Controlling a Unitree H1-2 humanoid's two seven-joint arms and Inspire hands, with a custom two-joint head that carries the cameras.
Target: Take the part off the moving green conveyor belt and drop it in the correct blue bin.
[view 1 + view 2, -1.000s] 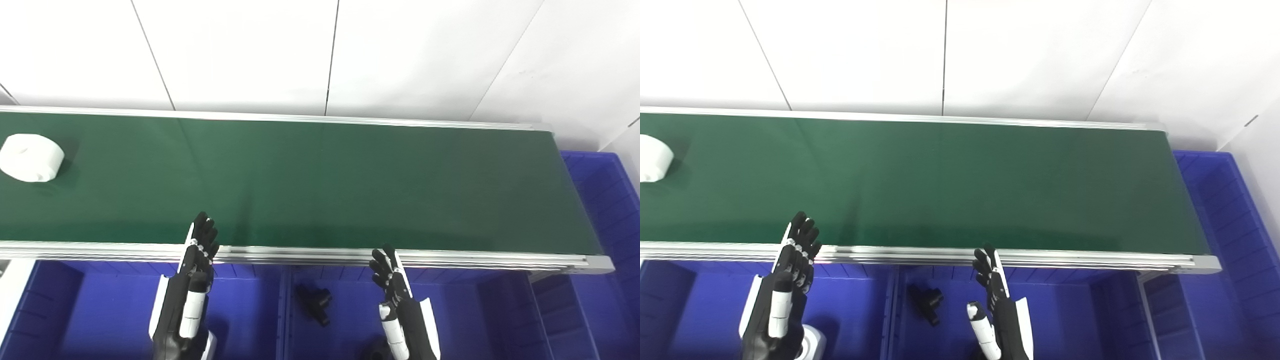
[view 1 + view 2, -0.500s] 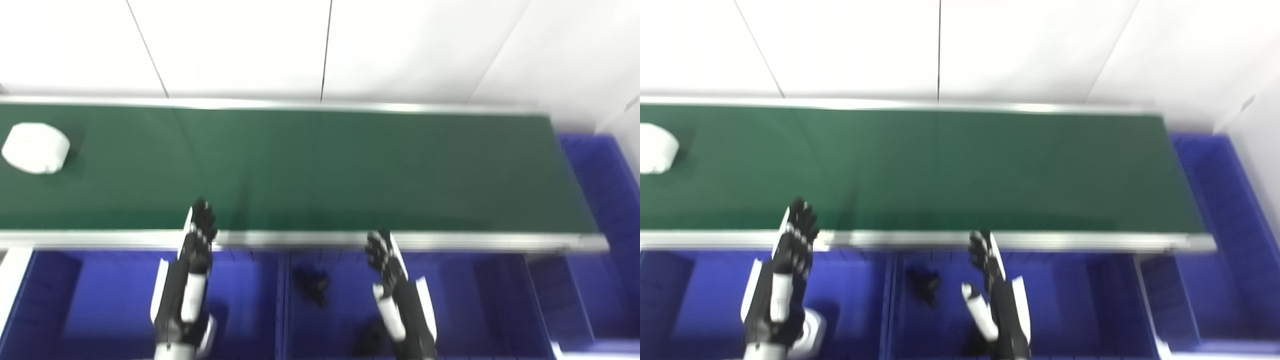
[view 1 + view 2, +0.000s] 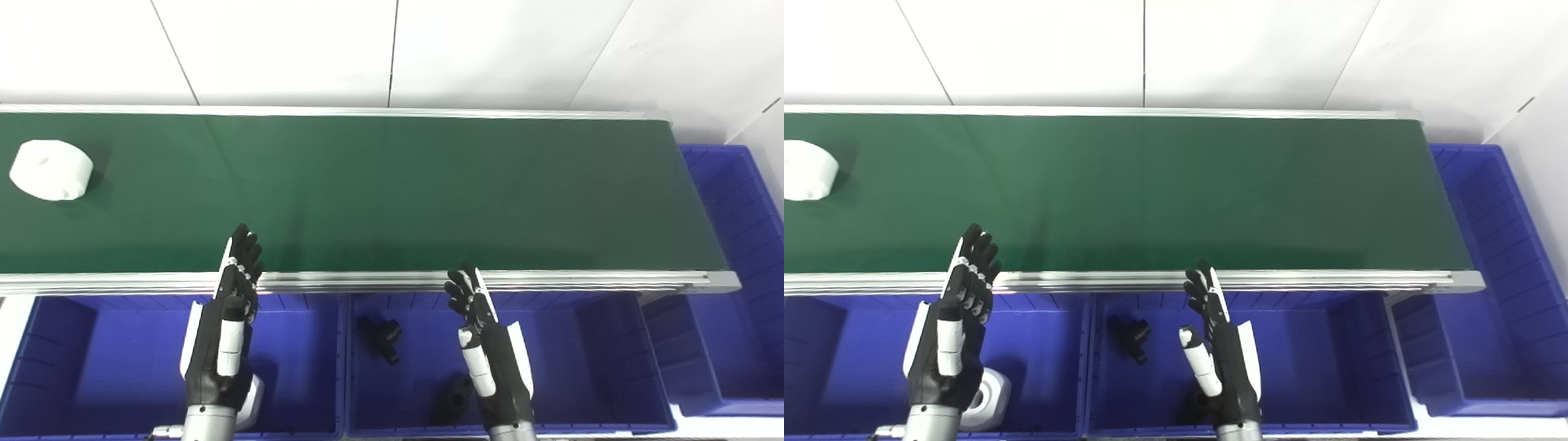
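Nearest, the left hand (image 3: 229, 318) and right hand (image 3: 487, 343) hover over the blue bins (image 3: 551, 343), fingers spread and empty, poised to intercept; beyond, the white part (image 3: 51, 169) rides the green conveyor belt (image 3: 392, 190), far left, well apart from both.
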